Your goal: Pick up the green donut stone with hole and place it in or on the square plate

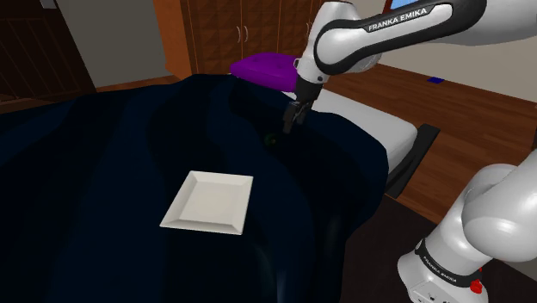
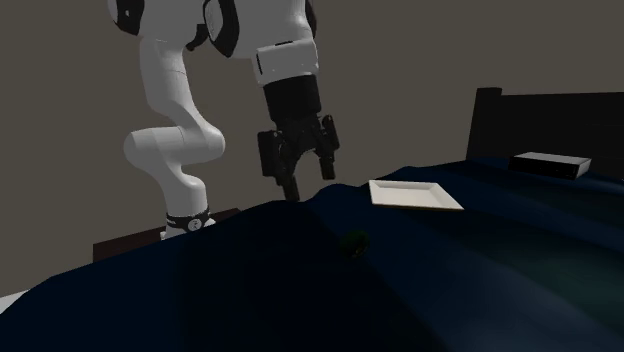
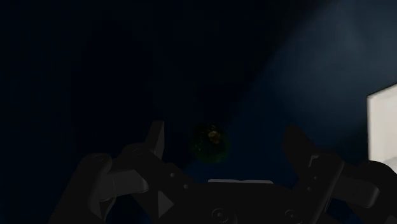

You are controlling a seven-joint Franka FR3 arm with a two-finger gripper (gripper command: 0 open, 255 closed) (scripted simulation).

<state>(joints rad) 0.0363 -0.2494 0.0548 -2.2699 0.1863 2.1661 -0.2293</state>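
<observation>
Dark blue bed [image 1: 86, 172]: white square plate [image 1: 209, 201], green stone [image 1: 270, 138] apart.

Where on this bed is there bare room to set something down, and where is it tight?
The square plate is bare. The dark blue cover lies open from the plate to the shoulder view's left edge, and between plate and green stone. Tight spot: around the stone, where the open jaws hang over it.

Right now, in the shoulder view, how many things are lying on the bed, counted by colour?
White: 1, the square plate
Green: 1, the donut stone
Purple: 1, the pillow
Total: 3
</observation>
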